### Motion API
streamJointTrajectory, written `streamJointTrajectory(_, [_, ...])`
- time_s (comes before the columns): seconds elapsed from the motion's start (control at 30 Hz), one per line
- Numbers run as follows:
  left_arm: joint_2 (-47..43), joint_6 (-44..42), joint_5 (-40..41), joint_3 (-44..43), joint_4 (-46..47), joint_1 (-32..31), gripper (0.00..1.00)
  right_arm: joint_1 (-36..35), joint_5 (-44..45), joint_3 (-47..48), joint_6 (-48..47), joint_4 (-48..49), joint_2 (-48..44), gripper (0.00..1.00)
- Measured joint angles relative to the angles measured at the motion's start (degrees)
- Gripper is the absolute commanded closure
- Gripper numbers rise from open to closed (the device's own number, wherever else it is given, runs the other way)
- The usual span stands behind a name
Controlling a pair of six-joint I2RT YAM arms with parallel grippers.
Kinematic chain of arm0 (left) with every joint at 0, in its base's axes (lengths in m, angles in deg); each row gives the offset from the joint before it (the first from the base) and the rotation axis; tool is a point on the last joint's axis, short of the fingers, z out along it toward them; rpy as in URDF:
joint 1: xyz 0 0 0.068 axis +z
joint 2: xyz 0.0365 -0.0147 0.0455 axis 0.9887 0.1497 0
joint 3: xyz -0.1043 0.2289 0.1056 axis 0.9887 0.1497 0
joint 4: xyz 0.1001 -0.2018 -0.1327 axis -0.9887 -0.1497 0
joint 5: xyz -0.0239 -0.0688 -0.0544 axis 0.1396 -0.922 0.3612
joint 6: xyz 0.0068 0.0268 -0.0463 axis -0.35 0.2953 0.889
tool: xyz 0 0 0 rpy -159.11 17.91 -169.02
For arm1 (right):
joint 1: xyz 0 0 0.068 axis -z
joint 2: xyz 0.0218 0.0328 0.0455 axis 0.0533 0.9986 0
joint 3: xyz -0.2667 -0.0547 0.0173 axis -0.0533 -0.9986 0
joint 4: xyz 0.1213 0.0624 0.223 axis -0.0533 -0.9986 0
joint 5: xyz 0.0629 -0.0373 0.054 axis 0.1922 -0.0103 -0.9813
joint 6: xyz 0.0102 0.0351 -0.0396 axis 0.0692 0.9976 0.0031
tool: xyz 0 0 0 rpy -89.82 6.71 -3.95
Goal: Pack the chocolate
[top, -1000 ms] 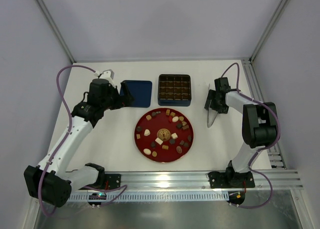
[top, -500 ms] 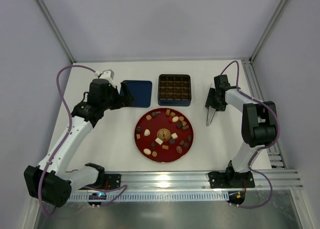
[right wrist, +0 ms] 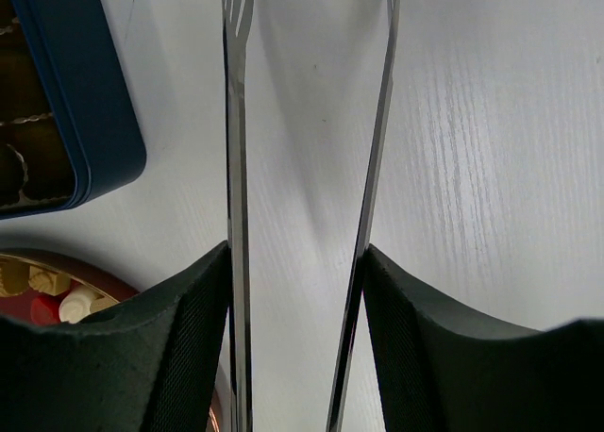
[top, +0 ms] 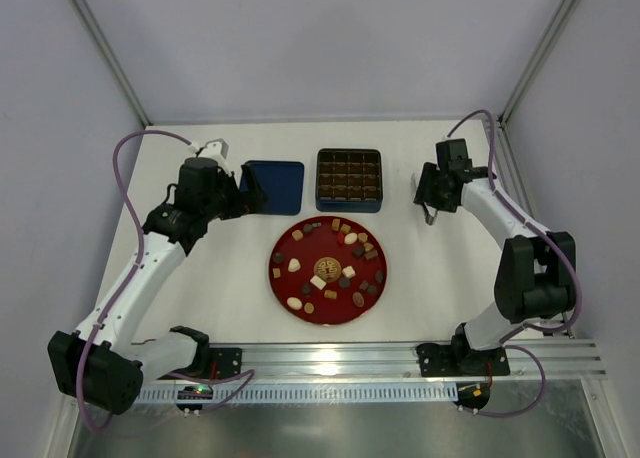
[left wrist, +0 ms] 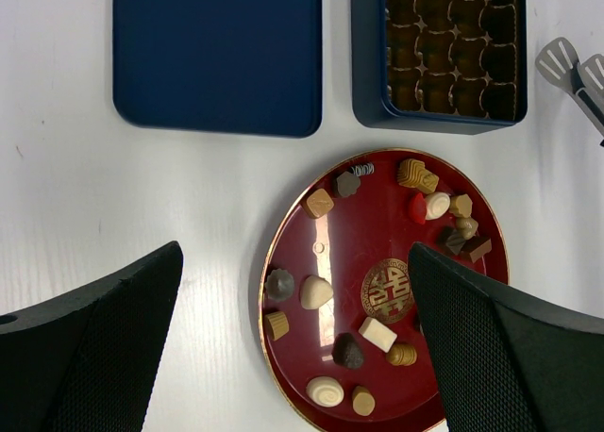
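Fingers (right wrist: 179, 347) of the right gripper (right wrist: 297, 272) are closing partway around a pair of tongs (right wrist: 233, 121), pressing on both thin metal arms so the tool is sitting squeezed between the black padded faces. That hold is probably there so the narrow tips can do the picking, since the pieces look too small for the broad pads. In the overhead view the arm is carrying the tongs at the right of centre, beside the tin (top: 349, 206).

Over at the left gripper (left wrist: 294, 262), the fingers are standing fully apart and gripping nothing, hovering by the left edge of the flat dark-blue lid as if waiting.

All of the chocolate (left wrist: 314, 291) is lying scattered on that glossy round red plate in the lower middle of the left wrist view: domes, cubes, ridged cups and ovals in dark brown, tan and cream, loosely spaced so each can be taken singly. Above it the square dark-blue tin is sitting open, its brown gridded insert showing cells that look empty, so packing seems not yet begun. What looks like its flat lid (left wrist: 217, 55), rounded at the corners, is resting at the upper left on the white, faintly grained tabletop (right wrist: 472, 168).
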Motion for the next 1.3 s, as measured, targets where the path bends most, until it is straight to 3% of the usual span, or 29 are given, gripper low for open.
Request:
streamJointTrajectory(0.73, [0.0, 0.0, 0.2, 0.0, 0.0, 0.0, 0.0, -2.97, -1.01, 2.97, -0.33, -8.63, -10.08, 0.5])
streamJointTrajectory(1.3, [0.0, 0.0, 0.22, 0.0, 0.0, 0.0, 0.0, -18.29, -1.81, 5.03, 3.04, -16.72, -21.79, 0.53])
